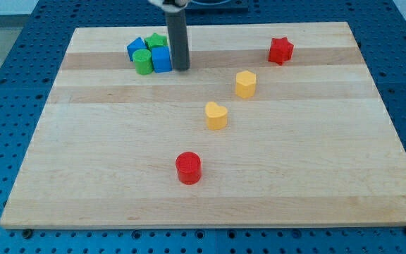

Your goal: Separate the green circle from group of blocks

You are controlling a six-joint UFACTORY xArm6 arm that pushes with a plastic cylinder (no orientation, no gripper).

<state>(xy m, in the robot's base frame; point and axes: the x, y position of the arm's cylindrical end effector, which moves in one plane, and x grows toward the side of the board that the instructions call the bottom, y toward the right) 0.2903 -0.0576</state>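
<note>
The green circle (pixel 143 62) sits at the view's top left in a tight group with a blue cube (pixel 161 60) on its right, a blue block (pixel 137 48) above it and a green block (pixel 156 41) behind. My tip (pixel 181 68) stands just to the right of the blue cube, close to it or touching it. The rod rises straight up out of the view's top.
A red star-shaped block (pixel 281 50) lies at the top right. A yellow hexagon block (pixel 245 83) and a yellow heart-shaped block (pixel 216 115) lie near the middle. A red cylinder (pixel 188 168) lies lower down. The wooden board (pixel 83 176) rests on a blue table.
</note>
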